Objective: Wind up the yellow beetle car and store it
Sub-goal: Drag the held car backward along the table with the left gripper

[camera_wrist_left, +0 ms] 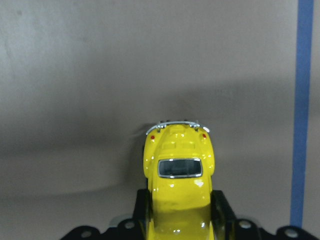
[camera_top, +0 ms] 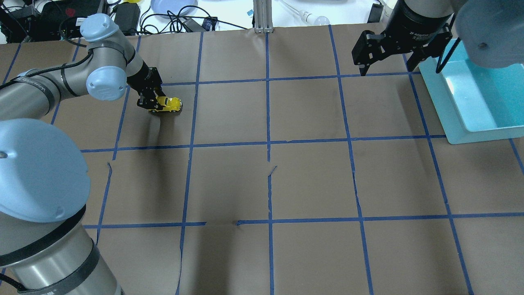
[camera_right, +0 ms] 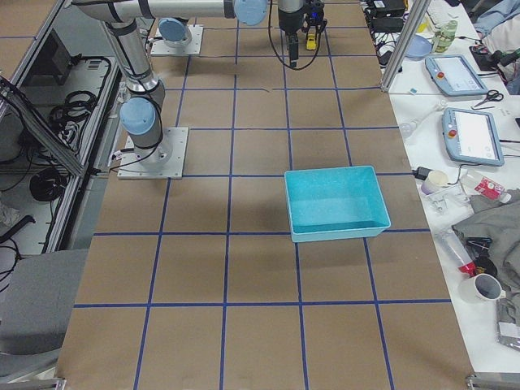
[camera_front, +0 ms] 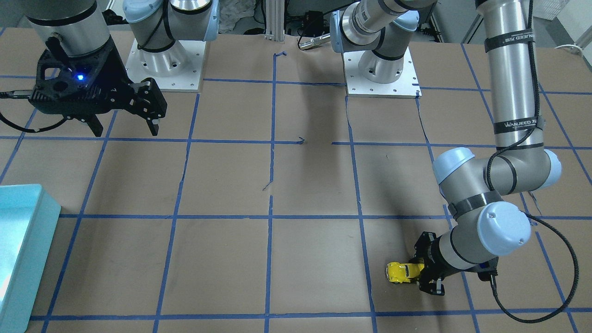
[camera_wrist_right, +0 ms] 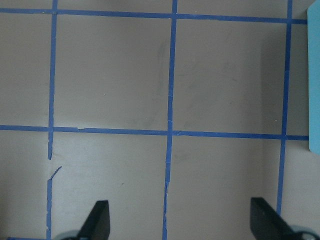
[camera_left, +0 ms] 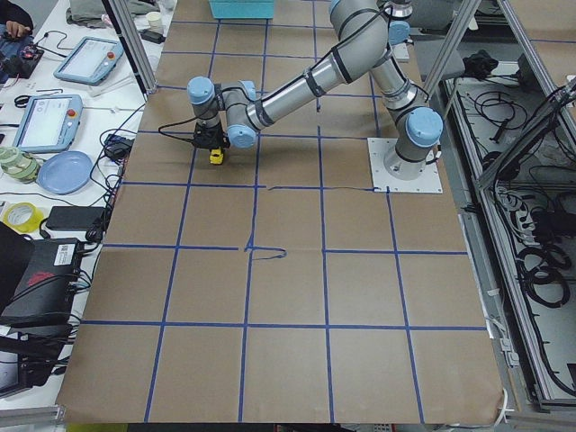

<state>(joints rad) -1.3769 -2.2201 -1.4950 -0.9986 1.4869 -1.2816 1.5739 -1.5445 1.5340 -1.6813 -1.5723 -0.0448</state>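
Left gripper sits low at the far left part of the brown paper table. Jaws are narrow and clamped on both sides of the yellow beetle car. One bumper end of the car sticks out past the fingertips. Cannot tell if the wheels touch the paper. Right gripper hangs above the table just beside the teal bin. Its jaws are wide and its fingers hold nothing. Car is well apart from the bin.
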